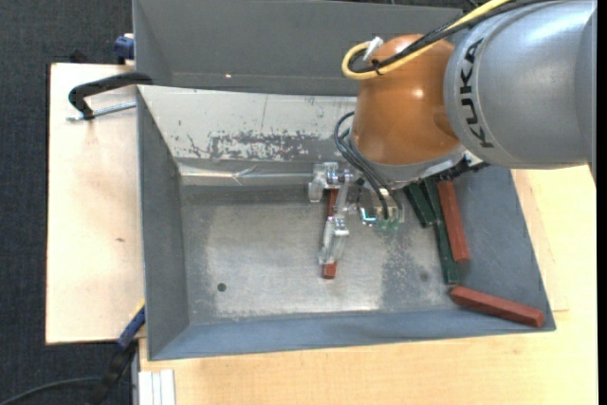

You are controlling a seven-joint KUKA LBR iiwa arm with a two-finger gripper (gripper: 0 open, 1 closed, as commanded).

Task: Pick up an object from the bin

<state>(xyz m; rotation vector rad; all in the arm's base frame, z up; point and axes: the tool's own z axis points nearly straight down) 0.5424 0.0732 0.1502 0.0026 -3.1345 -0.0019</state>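
Note:
My gripper hangs low over the bare bin floor, slightly right of the middle, with a red-brown bar between its fingers. The nearest loose things lie to its right. A long red-brown bar rests along the right wall, with a dark green bar close beside it on the left. Another red-brown bar lies across the front right corner. None of them touches the gripper.
The arm with its orange cover and yellow cable reaches in from the right and hides the back right part of the bin. The bin's sloping walls rise on all sides. The floor to the gripper's left is bare metal.

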